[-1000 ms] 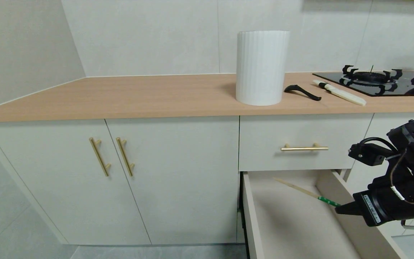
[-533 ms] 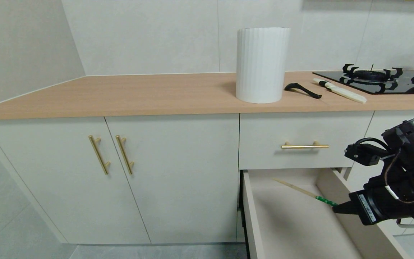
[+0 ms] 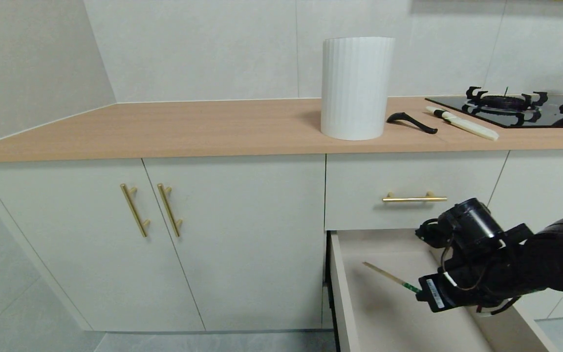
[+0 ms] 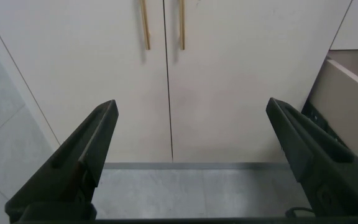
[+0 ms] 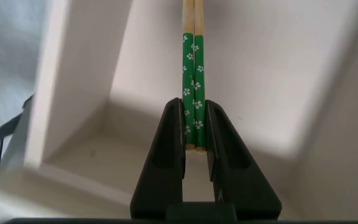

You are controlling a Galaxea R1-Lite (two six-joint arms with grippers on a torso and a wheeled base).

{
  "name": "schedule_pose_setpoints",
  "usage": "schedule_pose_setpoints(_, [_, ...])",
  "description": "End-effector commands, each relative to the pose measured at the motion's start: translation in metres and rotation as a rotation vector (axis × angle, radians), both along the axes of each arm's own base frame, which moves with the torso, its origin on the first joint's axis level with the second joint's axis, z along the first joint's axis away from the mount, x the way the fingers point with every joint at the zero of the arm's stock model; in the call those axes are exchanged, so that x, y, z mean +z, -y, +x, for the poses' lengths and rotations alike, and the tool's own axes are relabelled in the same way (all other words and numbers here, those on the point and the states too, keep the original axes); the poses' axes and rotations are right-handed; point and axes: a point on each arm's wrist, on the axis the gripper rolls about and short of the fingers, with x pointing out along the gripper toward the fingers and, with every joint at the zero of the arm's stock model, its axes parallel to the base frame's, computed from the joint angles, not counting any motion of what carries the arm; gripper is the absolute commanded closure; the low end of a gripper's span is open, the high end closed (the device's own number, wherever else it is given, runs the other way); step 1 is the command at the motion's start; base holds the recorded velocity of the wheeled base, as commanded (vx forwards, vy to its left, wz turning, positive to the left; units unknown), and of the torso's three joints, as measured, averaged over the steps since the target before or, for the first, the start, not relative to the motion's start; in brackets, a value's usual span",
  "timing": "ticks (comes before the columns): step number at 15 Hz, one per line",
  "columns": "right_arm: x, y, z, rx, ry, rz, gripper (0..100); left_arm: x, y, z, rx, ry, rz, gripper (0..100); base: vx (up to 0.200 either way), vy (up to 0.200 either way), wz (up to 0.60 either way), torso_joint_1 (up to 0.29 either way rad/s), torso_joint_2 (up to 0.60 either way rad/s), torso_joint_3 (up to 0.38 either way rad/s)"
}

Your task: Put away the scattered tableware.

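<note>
Here we see right gripper (image 5: 194, 112) pinching chopsticks (image 3: 390, 276) over the drawer (image 3: 340, 288), left gripper (image 4: 191, 106) spread wide, white canister (image 3: 356, 88) at twelve o'clock.

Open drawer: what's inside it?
A pair of chopsticks with green ends, clamped in the right claw, points into the drawer over its pale floor. The right arm covers the drawer's right side and front; whatever lies there cannot be seen.
</note>
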Motion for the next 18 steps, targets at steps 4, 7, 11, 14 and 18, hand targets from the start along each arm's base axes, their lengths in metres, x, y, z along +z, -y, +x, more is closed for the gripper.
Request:
schedule_pose_setpoints(4, [-0.073,-0.024,0.023,-0.056,-0.143,-0.027,100,0.000,0.000,0.000,0.001,-0.001,0.000,0,0.000,0.000,0.00,0.000,0.00,0.000])
schedule_pose_setpoints(7, [-0.096,-0.032,0.022,-0.049,-0.192,-0.048,100,0.000,0.000,0.000,0.001,-0.001,0.000,0,0.000,0.000,0.00,0.000,0.00,0.000])
schedule_pose_setpoints(11, [-0.123,-0.047,0.020,-0.081,-0.207,-0.074,100,0.000,0.000,0.000,0.001,-0.001,0.000,0,0.000,0.000,0.00,0.000,0.00,0.000])
schedule_pose_setpoints(14, [-0.130,-0.050,0.021,-0.116,-0.181,-0.115,100,0.000,0.000,0.000,0.001,-0.001,0.000,0,0.000,0.000,0.00,0.000,0.00,0.000])
schedule_pose_setpoints(18, [-0.131,-0.051,0.023,-0.119,-0.175,-0.118,100,0.000,0.000,0.000,0.001,0.001,0.000,0,0.000,0.000,0.00,0.000,0.00,0.000])
